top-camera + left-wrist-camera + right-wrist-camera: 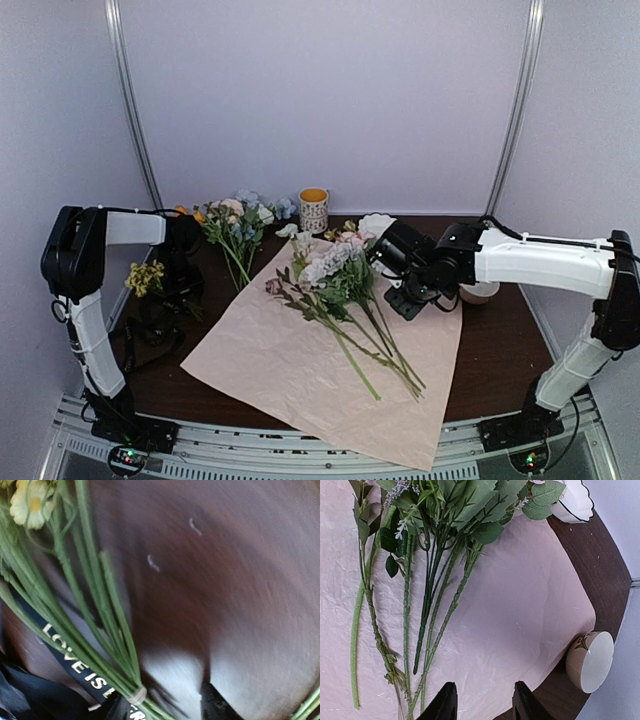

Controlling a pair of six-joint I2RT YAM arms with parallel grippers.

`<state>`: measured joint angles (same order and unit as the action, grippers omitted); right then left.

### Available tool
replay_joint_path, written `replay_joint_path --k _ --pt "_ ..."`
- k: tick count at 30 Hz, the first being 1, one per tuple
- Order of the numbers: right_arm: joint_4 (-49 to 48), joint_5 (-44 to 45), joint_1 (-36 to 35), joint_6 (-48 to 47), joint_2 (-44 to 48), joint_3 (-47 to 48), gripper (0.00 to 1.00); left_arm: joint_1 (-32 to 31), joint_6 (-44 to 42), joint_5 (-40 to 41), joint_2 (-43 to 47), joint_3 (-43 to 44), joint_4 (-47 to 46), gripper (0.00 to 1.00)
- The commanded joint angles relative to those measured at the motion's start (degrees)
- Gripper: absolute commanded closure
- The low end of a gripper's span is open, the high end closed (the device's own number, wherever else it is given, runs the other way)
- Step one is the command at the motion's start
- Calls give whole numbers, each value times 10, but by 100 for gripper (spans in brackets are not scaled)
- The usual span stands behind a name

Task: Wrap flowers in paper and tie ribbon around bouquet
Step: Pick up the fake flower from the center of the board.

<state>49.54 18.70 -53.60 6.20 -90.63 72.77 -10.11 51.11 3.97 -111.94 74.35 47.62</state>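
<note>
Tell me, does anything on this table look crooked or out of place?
The pink paper lies diagonally, not square to the table. Its near corner hangs past the front edge, over the metal rails. Nothing looks spilled or broken.

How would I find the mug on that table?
Look at the dark table, then along its far edge by the back wall. Beyond the pink paper's far corner stands the mug: a patterned cup with an orange-yellow top, unlike the blooms beside it.

Bare paper [270, 360] lies open left of the flowers [340, 278]; a mug [314, 210] crowds the far edge.
</note>
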Motion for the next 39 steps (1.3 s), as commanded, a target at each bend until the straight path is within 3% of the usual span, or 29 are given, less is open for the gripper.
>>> replay_joint_path --k 1,4,6,16,26,28,34,36,39 --pt "-4 18 2 7 32 -18 62 -31 -2 -36 -22 -38 11 69" --pt "-2 18 2 3 31 -18 62 -43 -17 -27 -8 -52 7 92" --pt "-1 18 2 -1 27 -16 62 -54 -38 -18 4 -62 6 100" --pt "5 15 2 -9 13 10 62 -97 -67 17 104 -143 -18 100" --pt "6 -13 2 -4 13 56 60 -142 -172 128 308 -85 -123 100" --pt "2 -20 2 -4 16 70 60 -159 -209 115 342 -89 -160 100" --pt "-59 -124 1 -48 32 139 58 -193 -266 -47 438 -136 -334 100" --pt "-110 -204 2 -57 39 160 55 -215 -279 -68 467 -147 -370 100" --pt "-268 -331 2 -31 43 153 48 -242 -296 -91 499 -158 -395 100"
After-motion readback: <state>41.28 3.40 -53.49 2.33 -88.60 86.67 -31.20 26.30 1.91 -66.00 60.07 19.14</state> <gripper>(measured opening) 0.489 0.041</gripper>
